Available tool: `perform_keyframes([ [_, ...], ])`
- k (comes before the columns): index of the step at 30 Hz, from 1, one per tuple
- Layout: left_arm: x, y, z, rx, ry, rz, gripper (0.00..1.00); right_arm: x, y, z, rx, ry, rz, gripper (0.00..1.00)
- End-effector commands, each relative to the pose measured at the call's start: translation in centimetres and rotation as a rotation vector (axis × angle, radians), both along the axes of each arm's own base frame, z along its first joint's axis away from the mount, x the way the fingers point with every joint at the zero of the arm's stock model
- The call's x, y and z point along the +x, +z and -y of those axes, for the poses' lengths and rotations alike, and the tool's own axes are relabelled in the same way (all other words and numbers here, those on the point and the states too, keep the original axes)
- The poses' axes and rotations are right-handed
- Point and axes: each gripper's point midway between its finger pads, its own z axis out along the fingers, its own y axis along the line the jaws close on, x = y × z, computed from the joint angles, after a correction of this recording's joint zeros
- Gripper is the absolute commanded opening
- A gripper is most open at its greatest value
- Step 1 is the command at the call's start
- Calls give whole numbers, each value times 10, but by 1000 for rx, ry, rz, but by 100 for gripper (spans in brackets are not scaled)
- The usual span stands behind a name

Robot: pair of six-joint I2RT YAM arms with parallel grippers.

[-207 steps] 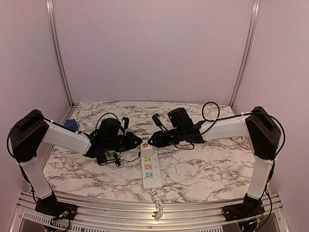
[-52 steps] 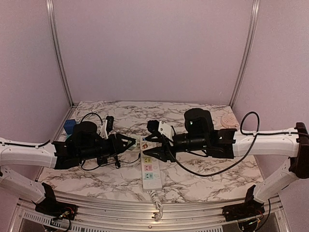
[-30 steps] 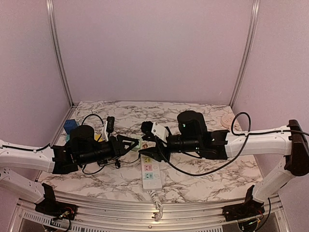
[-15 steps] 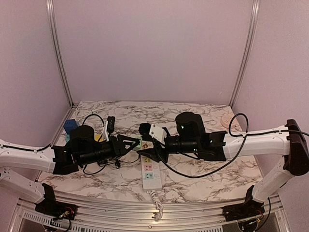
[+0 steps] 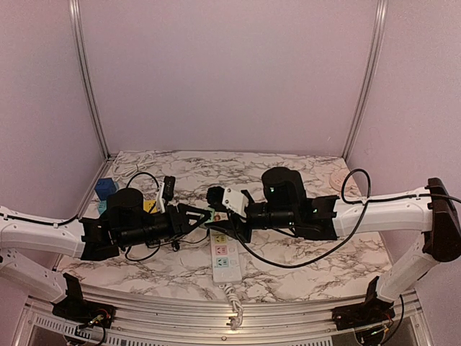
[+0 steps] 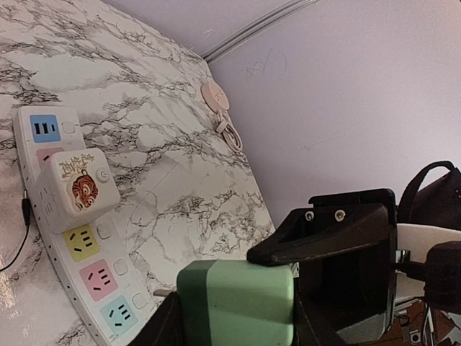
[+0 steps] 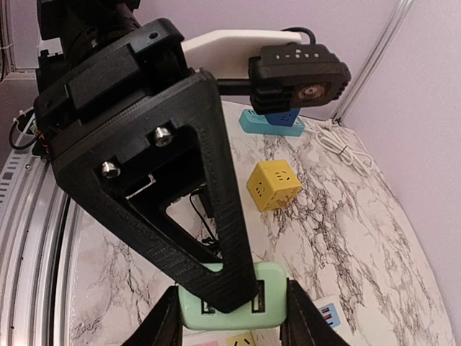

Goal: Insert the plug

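A green charger (image 6: 238,299) with two USB ports hangs in the air above the white power strip (image 5: 225,258). My left gripper (image 6: 230,328) is shut on it, and a metal prong sticks out at its left end. My right gripper (image 7: 230,317) closes on its two sides from the other direction; the charger (image 7: 270,288) shows there behind a black left finger. In the top view the two grippers meet at the charger (image 5: 207,214), over the strip's far end. A white cube adapter (image 6: 75,187) with a tiger picture sits in the strip (image 6: 108,288). Yellow, pink and blue sockets lie free.
A yellow cube (image 7: 274,184) and a blue cube (image 7: 270,122) stand left of the strip, with black cables and a black plug (image 5: 167,187) near them. A round pink disc with a white cable (image 5: 338,178) lies at the back right. Walls close the table's back and sides.
Both arms have closed in over the strip's far end. The right gripper now closes on the charger that the left gripper holds.
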Motion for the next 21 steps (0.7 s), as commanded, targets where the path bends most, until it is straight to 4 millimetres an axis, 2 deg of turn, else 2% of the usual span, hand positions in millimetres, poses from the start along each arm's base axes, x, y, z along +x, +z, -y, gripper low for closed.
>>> perform_keyframes([
  [1,-1,17,7,-51,-15,28,26,-6,5,-6,-7,41,12,38],
  [5,-1,18,6,-53,-15,30,28,-7,0,-7,-25,47,2,29],
  [12,-2,21,2,-60,-10,35,63,-9,-6,-6,-68,58,-19,24],
  [21,-5,27,-11,-58,14,47,89,-12,-9,5,-104,51,-28,24],
])
